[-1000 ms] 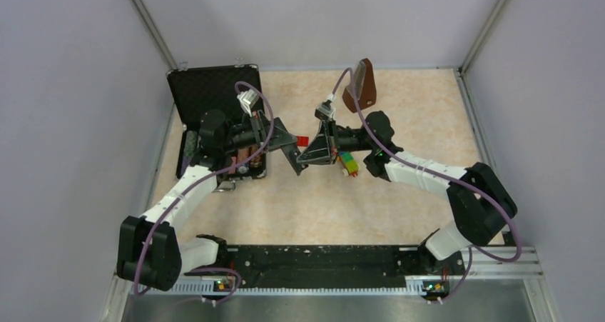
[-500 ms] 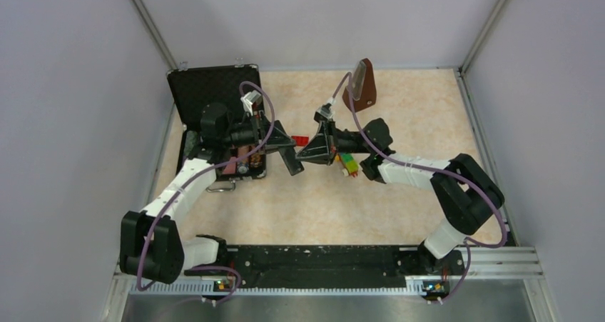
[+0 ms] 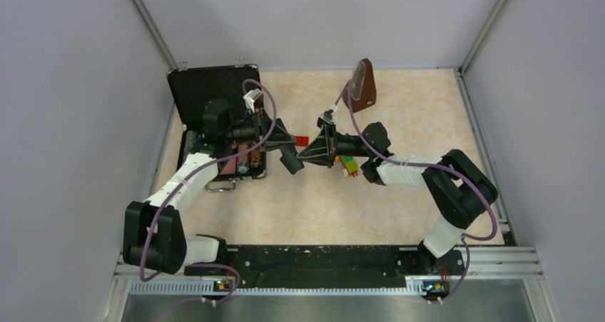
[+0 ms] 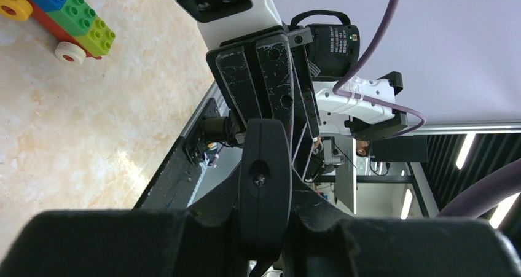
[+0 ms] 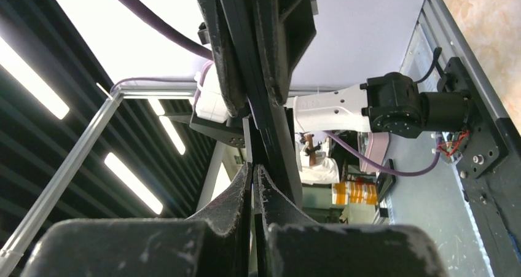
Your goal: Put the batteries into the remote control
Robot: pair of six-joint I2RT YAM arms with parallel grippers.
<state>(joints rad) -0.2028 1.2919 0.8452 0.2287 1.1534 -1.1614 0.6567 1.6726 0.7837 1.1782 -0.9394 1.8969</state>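
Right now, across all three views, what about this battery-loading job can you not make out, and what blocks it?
Batteries: seen in no view; in the top view the left arm covers much of the open case, contents too small.
Remote control: left wrist view shows only its narrow end; the left gripper hides any battery bay.
Right gripper: shut; right wrist view cannot show anything pinched.

Toy-brick train beside right gripper; open case behind left gripper.

right arm folded inward, left gripper and right gripper shifted slightly back
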